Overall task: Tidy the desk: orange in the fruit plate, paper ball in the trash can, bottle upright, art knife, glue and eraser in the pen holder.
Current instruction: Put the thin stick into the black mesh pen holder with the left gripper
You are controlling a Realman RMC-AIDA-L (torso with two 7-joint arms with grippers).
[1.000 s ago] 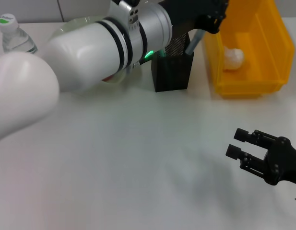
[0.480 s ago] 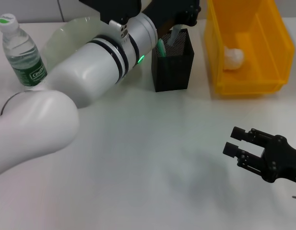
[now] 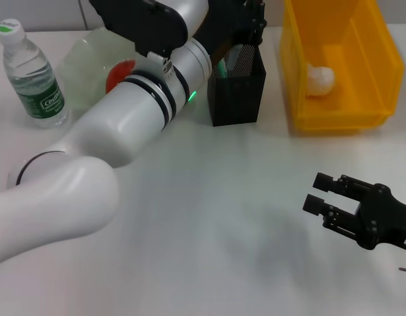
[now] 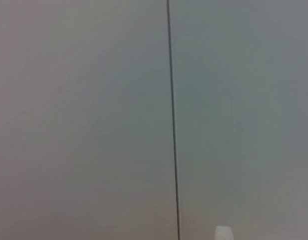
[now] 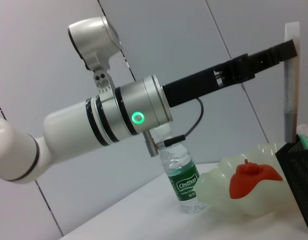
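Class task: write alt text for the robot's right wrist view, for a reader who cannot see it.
The left gripper holds the grey glue upright above the pen holder. Beside the holder, the orange sits in the fruit plate, with the bottle upright to the left.

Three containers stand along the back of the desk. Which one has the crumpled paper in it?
The bright yellow trash can, on the robot's right. The paper ball lies inside it; the black mesh pen holder holds stationery and the pale-green fruit plate holds the orange.

White desk (image 3: 209, 217) with upright bottle (image 3: 33, 76), fruit plate (image 3: 84, 56), pen holder (image 3: 237, 99), trash can (image 3: 341, 99).
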